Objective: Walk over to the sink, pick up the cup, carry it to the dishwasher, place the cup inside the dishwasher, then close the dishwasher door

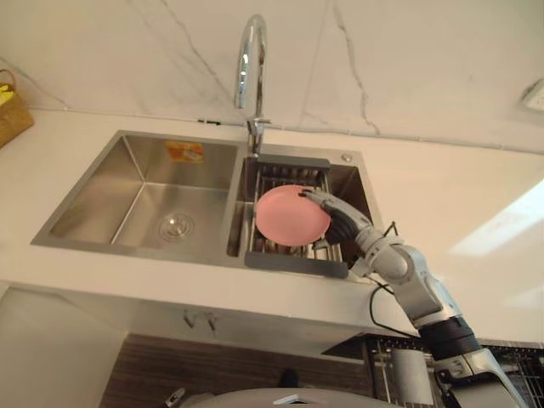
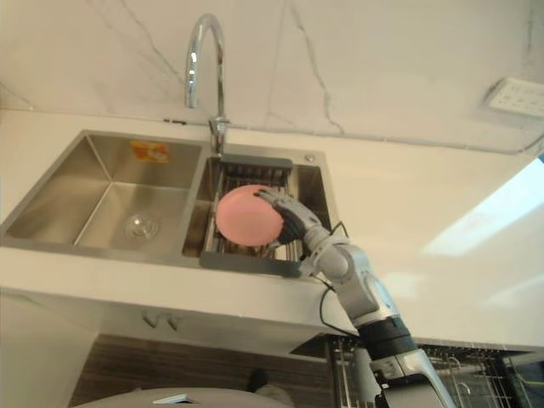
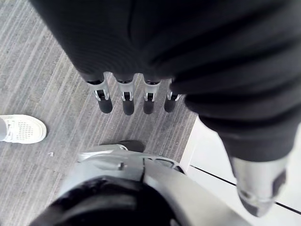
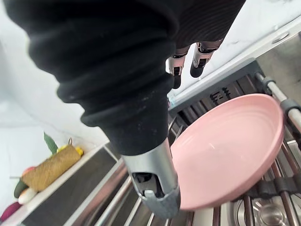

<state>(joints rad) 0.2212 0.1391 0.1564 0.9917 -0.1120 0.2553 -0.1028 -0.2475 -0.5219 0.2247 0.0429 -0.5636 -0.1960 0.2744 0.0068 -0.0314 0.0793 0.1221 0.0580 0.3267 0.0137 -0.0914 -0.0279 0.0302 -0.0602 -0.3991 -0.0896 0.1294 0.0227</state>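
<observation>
The dish in the sink is a pink shallow bowl [image 1: 287, 218], not a cup. It lies nearly flat in a grey drying rack [image 1: 293, 262] set over the right basin. My right hand [image 1: 340, 219] reaches to the bowl's right rim. In the right wrist view its thumb [image 4: 153, 188] lies in front of the bowl's hollow side [image 4: 225, 146], while the straight fingers [image 4: 181, 70] extend past the rim without closing on it. My left hand [image 3: 124, 101] hangs over the floor, fingers straight and holding nothing.
A chrome tap [image 1: 251, 68] rises behind the steel double sink, whose left basin [image 1: 140, 191] has a drain. White counter surrounds it. A woven basket [image 1: 10, 115] sits far left. A dishwasher's wire rack [image 1: 510, 361] shows low right. A person's white shoe [image 3: 21, 129] is on the floor.
</observation>
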